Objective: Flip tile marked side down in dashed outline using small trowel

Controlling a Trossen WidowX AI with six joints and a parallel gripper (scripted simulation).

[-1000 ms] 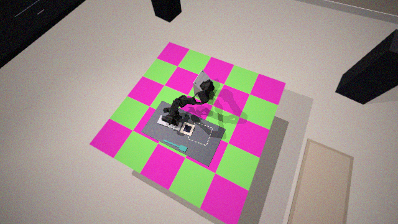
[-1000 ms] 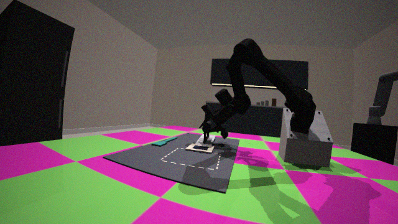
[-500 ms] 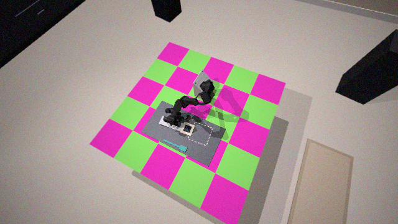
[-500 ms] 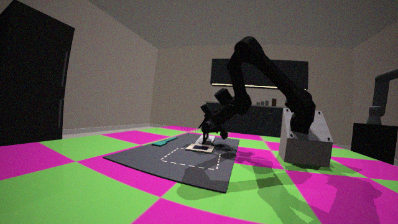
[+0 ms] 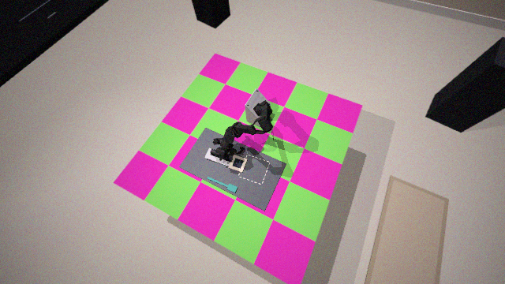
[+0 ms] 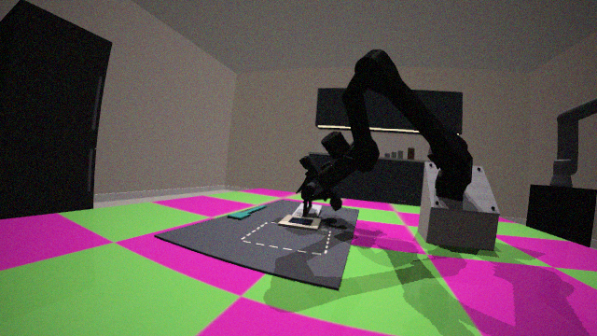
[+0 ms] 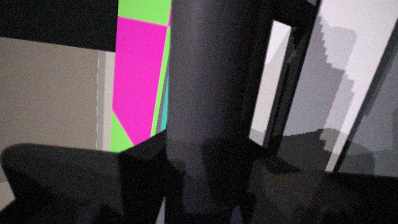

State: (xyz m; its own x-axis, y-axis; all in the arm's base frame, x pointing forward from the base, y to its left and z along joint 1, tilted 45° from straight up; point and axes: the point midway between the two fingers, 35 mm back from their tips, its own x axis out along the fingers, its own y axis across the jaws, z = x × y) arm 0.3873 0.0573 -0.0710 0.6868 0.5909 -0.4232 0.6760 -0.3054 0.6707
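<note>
The cream tile (image 5: 237, 162) (image 6: 299, 221) lies on the grey mat (image 5: 252, 197) (image 6: 205, 238), dark marked side up, beside the dashed outline (image 5: 261, 184) (image 6: 325, 254). My gripper (image 5: 226, 157) (image 6: 307, 208) (image 7: 204, 133) is low at the tile's edge away from the outline, shut on the trowel. The trowel's thick dark handle (image 7: 207, 75) fills the middle of the wrist view. Its white blade shows beside the tile, but I cannot tell whether it touches the tile.
The trowel's white blade is beside the tile, partly under the gripper. A teal flat tool (image 5: 232, 188) (image 6: 242, 215) lies along the mat's edge away from the arm base (image 6: 459, 229). The table is checkered pink and green.
</note>
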